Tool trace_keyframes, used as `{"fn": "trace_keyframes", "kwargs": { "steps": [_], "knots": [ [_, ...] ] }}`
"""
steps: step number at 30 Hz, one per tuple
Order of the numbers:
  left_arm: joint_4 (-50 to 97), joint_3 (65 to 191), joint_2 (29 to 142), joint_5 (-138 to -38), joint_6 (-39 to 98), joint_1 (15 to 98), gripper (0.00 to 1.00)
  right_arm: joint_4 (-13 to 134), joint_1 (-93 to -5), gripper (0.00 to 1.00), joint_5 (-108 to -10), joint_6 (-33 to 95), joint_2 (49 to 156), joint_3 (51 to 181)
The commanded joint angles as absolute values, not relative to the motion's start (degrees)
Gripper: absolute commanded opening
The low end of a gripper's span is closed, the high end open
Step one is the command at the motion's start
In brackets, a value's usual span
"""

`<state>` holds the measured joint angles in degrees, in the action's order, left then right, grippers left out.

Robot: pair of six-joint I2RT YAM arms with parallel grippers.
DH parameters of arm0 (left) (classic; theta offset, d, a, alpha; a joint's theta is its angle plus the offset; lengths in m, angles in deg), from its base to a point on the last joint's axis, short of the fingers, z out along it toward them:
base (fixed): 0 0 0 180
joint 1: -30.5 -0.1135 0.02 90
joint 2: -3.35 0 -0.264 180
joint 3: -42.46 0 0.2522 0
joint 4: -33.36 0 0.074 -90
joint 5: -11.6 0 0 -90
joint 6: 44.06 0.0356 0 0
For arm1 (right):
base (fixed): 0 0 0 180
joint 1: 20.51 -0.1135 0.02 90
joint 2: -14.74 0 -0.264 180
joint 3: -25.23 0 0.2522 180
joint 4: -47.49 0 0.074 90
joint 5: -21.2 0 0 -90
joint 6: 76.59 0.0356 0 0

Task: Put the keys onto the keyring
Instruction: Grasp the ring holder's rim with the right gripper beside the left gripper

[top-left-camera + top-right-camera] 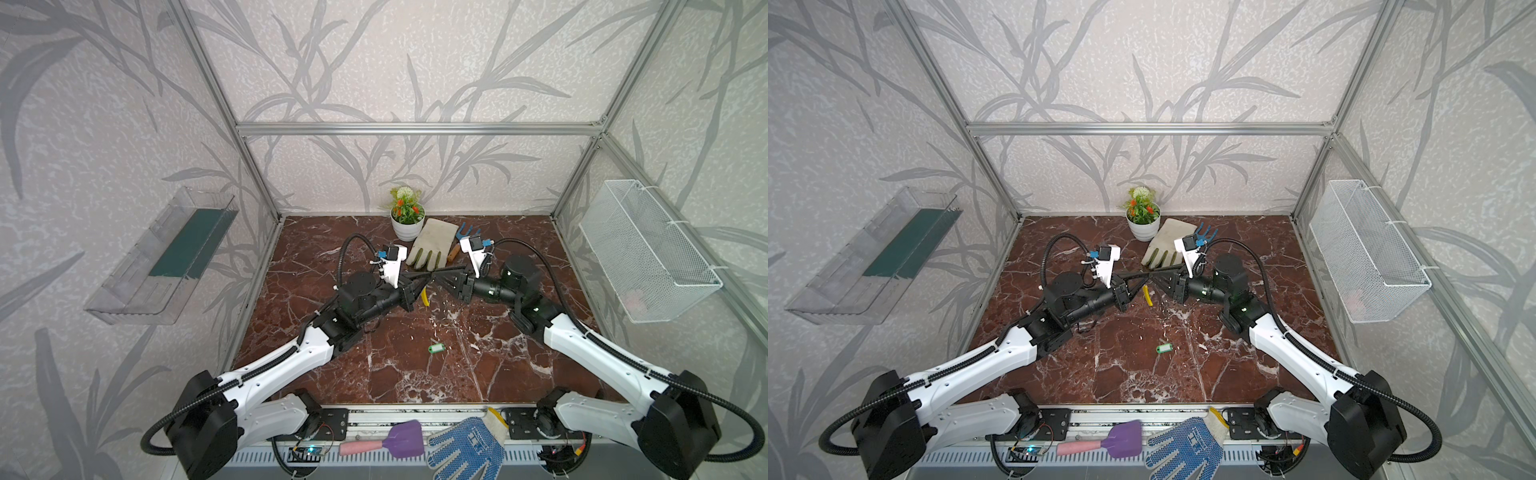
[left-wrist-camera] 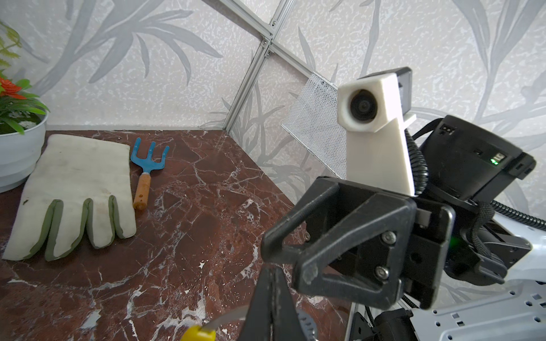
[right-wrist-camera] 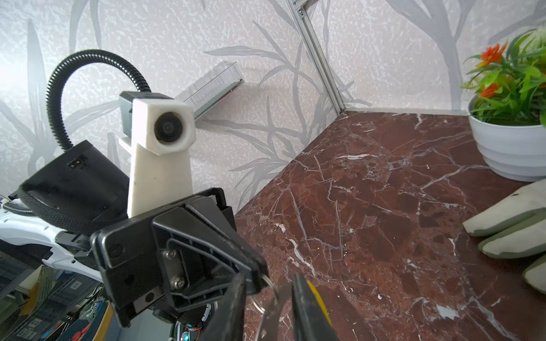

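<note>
marble table (image 1: 395,374) bears potted plant (image 1: 406,228), glove (image 1: 430,245), rake (image 2: 146,174), green key tag (image 1: 437,346).

Left arm (image 1: 274,368) and right arm (image 1: 582,340): white shells are alternating with black joint housings. Black ribbed cable (image 3: 51,100) is arching off the wrist. White blocky camera mount (image 2: 373,127) is topping black triangular fingers (image 2: 369,212). Two silver screws (image 2: 388,237) are showing, and a green light (image 2: 493,161) is glowing.
</note>
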<state>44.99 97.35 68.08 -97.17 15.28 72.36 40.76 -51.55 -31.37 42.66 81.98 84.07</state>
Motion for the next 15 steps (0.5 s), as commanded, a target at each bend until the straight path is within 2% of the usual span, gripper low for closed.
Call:
{"fn": "trace_keyframes", "kwargs": {
  "steps": [1, 15],
  "knots": [
    [48.26, 96.65, 65.76, -97.21, 15.32, 72.16, 0.0, 38.62, -51.04, 0.26, -29.71, 43.29, 81.85, 84.23],
    [50.12, 97.75, 66.98, -100.49, 13.14, 71.89, 0.0, 29.71, -49.77, 0.22, -24.54, 49.16, 81.54, 80.29]
  ]
}}
